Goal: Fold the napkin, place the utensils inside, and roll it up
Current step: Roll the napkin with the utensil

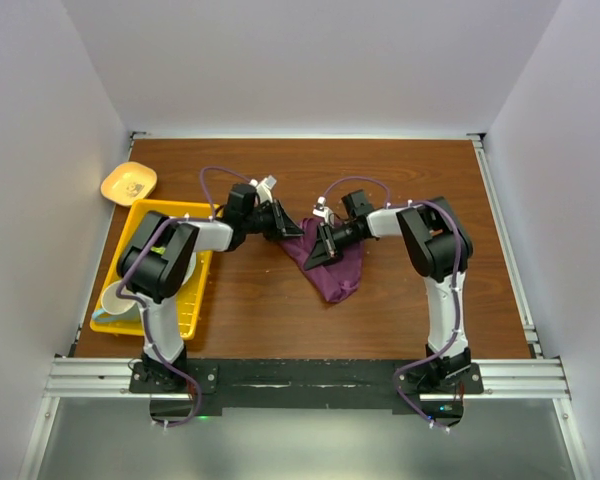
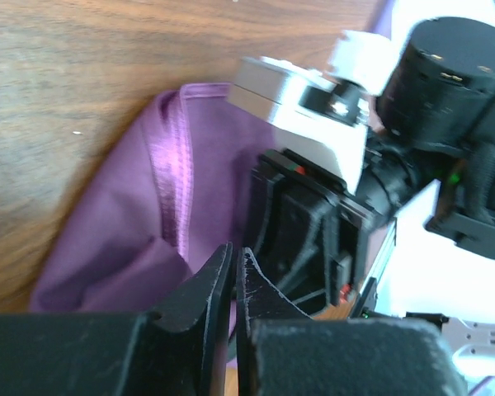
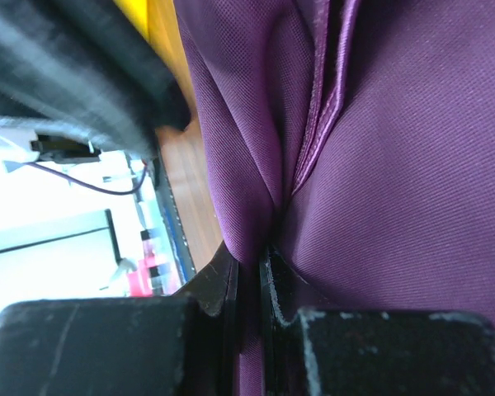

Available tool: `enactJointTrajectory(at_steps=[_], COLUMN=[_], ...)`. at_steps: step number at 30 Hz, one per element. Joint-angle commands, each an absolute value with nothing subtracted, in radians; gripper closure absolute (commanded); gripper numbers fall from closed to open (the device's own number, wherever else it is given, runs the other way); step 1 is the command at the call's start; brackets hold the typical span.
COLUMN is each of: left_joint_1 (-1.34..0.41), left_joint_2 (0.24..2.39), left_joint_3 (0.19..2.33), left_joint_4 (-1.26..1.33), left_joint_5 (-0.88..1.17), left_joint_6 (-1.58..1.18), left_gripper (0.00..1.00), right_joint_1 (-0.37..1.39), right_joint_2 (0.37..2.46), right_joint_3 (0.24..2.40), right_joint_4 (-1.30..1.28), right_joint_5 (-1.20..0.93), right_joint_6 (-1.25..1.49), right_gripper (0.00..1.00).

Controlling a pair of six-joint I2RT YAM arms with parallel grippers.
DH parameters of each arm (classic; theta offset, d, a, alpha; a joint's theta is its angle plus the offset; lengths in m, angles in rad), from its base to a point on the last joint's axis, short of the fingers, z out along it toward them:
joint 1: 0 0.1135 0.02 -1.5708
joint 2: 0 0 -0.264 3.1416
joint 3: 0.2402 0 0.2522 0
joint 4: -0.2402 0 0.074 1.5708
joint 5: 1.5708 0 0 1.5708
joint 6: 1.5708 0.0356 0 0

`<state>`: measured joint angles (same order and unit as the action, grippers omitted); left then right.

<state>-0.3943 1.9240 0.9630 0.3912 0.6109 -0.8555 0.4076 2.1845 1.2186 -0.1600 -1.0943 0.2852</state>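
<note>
Brown table [image 1: 260, 325], napkin [image 1: 335, 278] mid-board, well off every edge. The right wrist view shows my right gripper [image 3: 252, 256] clamped on its fold. My left gripper [image 2: 233, 252] has its jaws nearly together, grip unclear.

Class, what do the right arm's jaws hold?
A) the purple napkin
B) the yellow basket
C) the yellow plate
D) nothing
A: in the right wrist view, a fold of the napkin runs down between the shut jaws.
</note>
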Motion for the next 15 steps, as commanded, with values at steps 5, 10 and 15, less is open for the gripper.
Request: enactJointTrajectory(at_steps=[5,10,15], left_joint_1=[-0.411,-0.411,-0.411], left_joint_2=[2.006,2.049,2.077], left_joint_3=[0.989,0.989,1.008], left_joint_4=[0.361,0.302,0.264], left_joint_5=[0.563,0.513,0.508], left_joint_6=[-0.859,-0.835,-0.787], left_gripper=[0.92,0.94,0.94], right_joint_1=[0.425,0.445,0.468], right_joint_2=[2.135,2.074,1.958], right_joint_3=[1.180,1.190,1.253], right_joint_4=[-0.226,-0.311,-0.480], right_joint_5=[-0.836,-0.773,-0.677], right_joint_6=[0.140,0.118,0.078], right_gripper=[0.90,0.69,0.55])
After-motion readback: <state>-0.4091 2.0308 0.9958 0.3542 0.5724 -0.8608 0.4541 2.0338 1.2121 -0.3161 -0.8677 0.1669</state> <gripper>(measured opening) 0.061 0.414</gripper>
